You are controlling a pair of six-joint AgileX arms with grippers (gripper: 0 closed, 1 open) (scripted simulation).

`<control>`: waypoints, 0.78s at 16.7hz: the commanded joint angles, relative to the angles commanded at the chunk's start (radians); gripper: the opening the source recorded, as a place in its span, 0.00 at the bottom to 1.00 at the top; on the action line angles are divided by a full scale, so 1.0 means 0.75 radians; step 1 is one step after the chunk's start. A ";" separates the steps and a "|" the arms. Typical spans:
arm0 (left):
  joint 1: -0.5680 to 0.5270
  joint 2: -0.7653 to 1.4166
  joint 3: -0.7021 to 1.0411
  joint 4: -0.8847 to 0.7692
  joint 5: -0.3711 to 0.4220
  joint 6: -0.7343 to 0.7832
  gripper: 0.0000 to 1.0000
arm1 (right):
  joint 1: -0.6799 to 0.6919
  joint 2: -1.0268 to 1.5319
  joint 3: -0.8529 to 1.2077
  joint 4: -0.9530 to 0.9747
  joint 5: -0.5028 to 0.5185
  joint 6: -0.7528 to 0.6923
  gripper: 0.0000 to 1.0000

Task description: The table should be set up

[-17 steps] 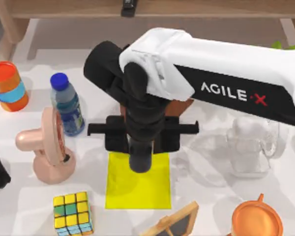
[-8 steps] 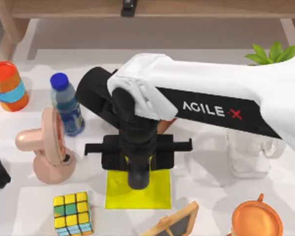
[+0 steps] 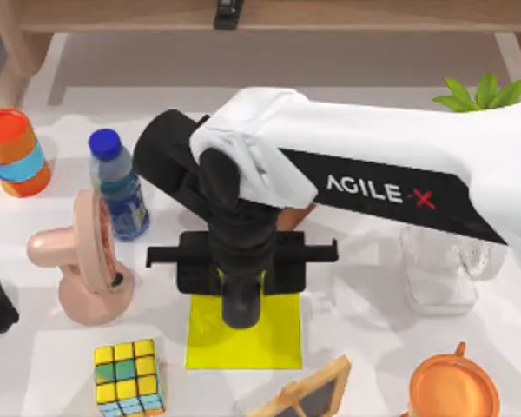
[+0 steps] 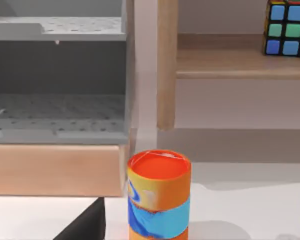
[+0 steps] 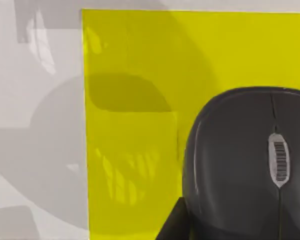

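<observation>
Mouse [image 5: 250,165] under R jaws (yellow mat [image 5: 135,100])

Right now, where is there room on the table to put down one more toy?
Bare table lies left of the puzzle cube, and between the yellow mat and the orange cup. Around the bottle and pink fan it is crowded.

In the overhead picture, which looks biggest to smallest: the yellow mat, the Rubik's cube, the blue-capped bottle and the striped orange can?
As they look from above:
1. Yellow mat, though the arm covers part of it.
2. Blue-capped bottle.
3. Rubik's cube and striped orange can, which look too alike to rank.
</observation>
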 joint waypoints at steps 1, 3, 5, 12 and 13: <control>0.000 0.000 0.000 0.000 0.000 0.000 1.00 | -0.001 -0.006 0.004 0.002 0.000 0.000 0.00; 0.000 0.000 0.000 0.000 0.000 0.000 1.00 | -0.001 -0.017 0.012 0.007 0.001 0.000 0.00; 0.000 0.000 0.000 0.000 0.000 0.000 1.00 | -0.001 -0.028 0.020 0.013 0.001 -0.001 0.00; 0.000 0.000 0.000 0.000 0.000 0.000 1.00 | 0.002 -0.050 0.037 0.033 0.003 -0.003 0.00; 0.000 0.000 0.000 0.000 0.000 0.000 1.00 | 0.003 -0.050 0.037 0.035 0.004 -0.003 0.00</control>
